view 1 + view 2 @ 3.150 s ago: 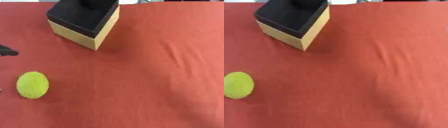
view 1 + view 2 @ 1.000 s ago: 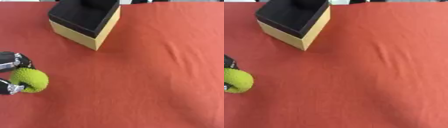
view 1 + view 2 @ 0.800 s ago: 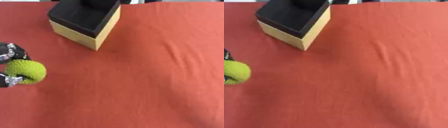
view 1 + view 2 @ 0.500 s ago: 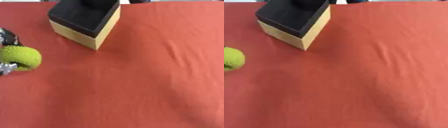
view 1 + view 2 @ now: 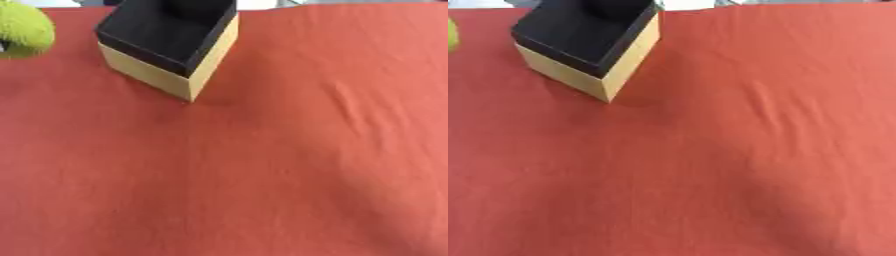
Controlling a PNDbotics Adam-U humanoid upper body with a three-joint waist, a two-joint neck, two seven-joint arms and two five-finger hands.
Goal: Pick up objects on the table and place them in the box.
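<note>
Ball higher, nearer box (airborne)

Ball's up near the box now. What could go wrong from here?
1. The fuzzy yellow-green ball sits at the left eye view's far left edge, left of the tan cardboard box with a black interior; the hand holding it is barely visible, so the grip can't be checked.
2. A dark object already fills the box's far end, so the ball may bounce out.
3. If dropped short, the ball could roll across the red tablecloth.

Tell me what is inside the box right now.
The box shows a black interior, with a dark shape at its far end that I cannot identify. The green ball is outside, left of it.
</note>
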